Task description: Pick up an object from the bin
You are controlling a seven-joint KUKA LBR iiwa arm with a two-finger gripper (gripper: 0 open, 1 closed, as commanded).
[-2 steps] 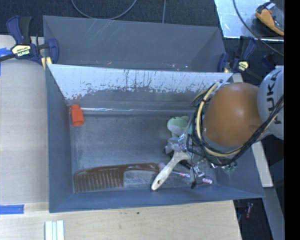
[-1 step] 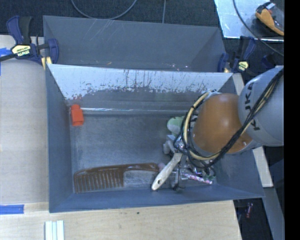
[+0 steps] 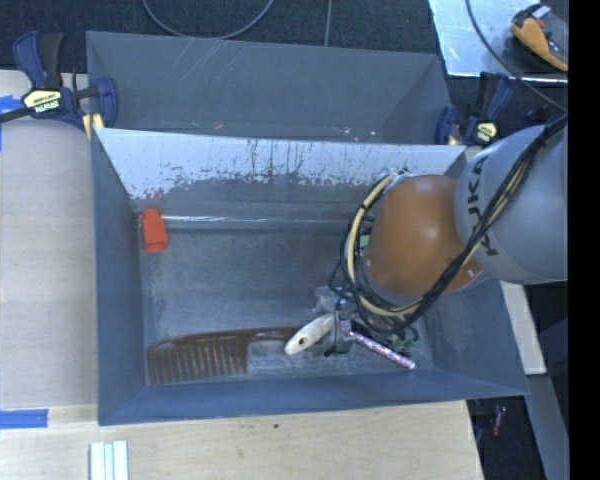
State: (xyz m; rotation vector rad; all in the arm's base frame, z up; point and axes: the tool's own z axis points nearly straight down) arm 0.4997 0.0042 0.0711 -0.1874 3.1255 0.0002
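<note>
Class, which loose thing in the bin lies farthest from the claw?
The small orange block, alone by the back left wall; the brown comb and cream piece lie along the front, nearer the claw.

A small cream-white piece (image 3: 308, 339) lies tilted near the bin's (image 3: 120, 298) front wall, just beside a long brown comb (image 3: 200, 356).

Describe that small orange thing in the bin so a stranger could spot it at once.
Start at the grey metal bin and look to the far-left corner of its floor. A small orange block sits there alone, far from the long brown comb along the near wall. It is the only bright, boxy thing among the loose items.
</note>
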